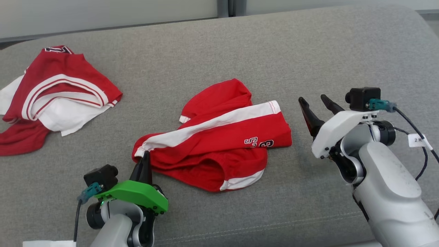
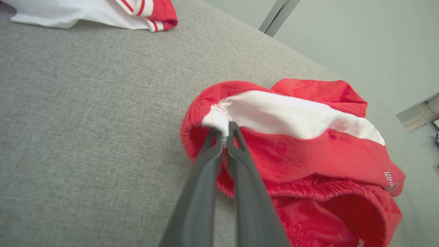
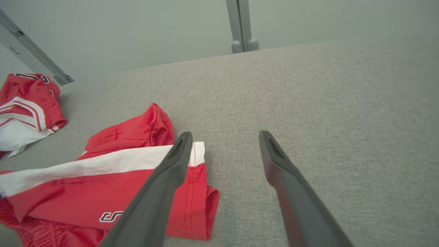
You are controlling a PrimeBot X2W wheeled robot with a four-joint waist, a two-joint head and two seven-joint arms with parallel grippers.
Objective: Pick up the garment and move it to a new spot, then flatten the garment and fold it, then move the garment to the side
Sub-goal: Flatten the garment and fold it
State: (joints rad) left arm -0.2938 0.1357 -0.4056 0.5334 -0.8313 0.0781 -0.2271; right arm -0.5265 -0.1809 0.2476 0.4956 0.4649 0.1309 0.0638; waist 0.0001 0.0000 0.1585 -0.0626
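Head view: left gripper (image 1: 145, 157) is pinching the red shorts (image 1: 219, 144) by their left corner.
Its fingers are clamping the white-striped end; the shorts are lying crumpled mid-cushion (image 1: 240, 51), long axis running rightward toward the right gripper (image 1: 312, 98), which is hovering spread wide and empty beside the far hem.

Place: test lab or robot workroom, most likely.
Surface: broad grey upholstered cushion (image 1: 308, 51), stitched seam (image 1: 274, 225) near its front edge.
Backdrop: bare pale partition panels (image 3: 137, 34) past the far edge, joined by a grey metal post (image 3: 241, 24).
Cabling: paper tag (image 1: 416, 140) on a black cable (image 1: 408, 120).
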